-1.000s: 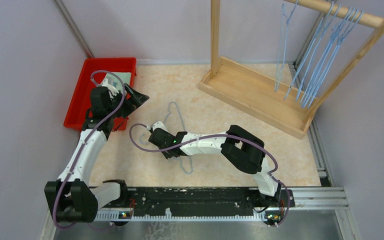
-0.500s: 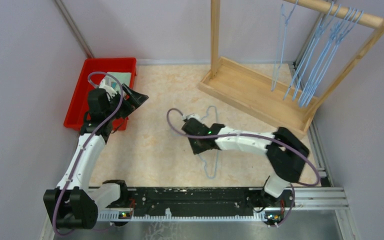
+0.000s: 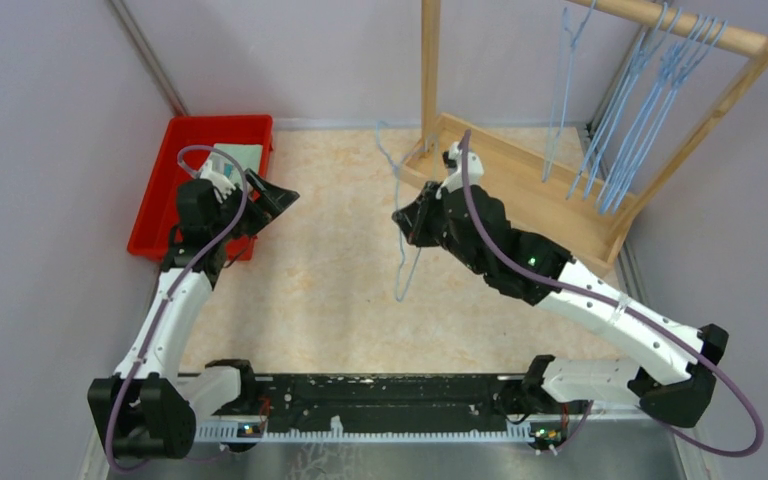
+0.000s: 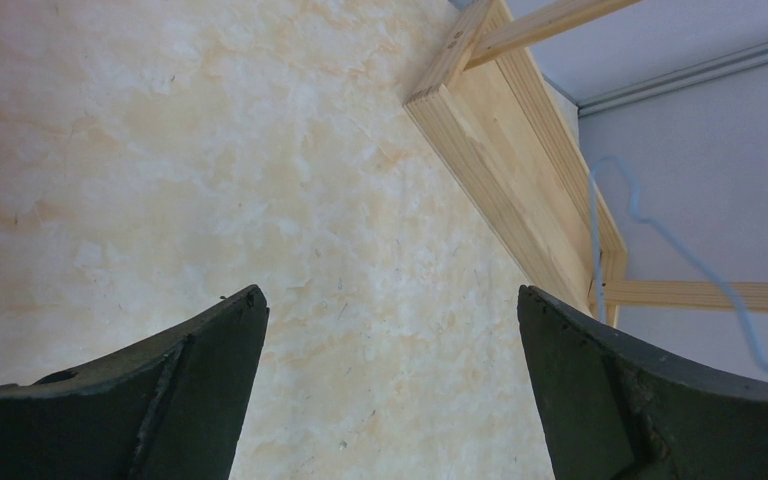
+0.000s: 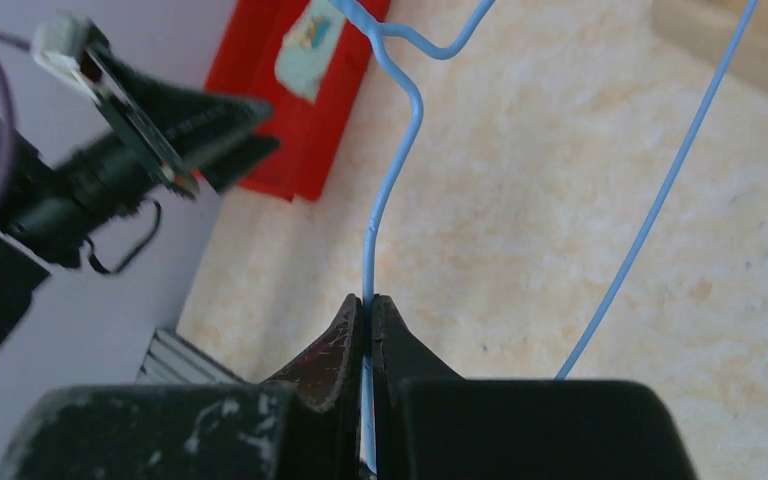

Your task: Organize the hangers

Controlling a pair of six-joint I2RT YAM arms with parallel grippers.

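My right gripper (image 3: 406,218) is shut on a thin light-blue wire hanger (image 3: 401,232) and holds it in the air, left of the wooden rack's base. In the right wrist view the gripper (image 5: 368,300) pinches the hanger's wire (image 5: 392,180) between closed jaws. Several more hangers (image 3: 650,105) hang on the rack's top rail (image 3: 690,25) at the back right, one (image 3: 565,90) apart to the left. My left gripper (image 3: 278,197) is open and empty beside the red bin. The held hanger also shows in the left wrist view (image 4: 650,230).
A wooden rack with a tray-like base (image 3: 510,195) and uprights stands at the back right. A red bin (image 3: 165,180) holding a small packet sits at the back left. Walls close in on three sides. The arms' base rail (image 3: 390,400) runs along the near edge.
My right arm has lifted the hanger off the table and swung it back and right toward the rack. The left arm has stayed in place.
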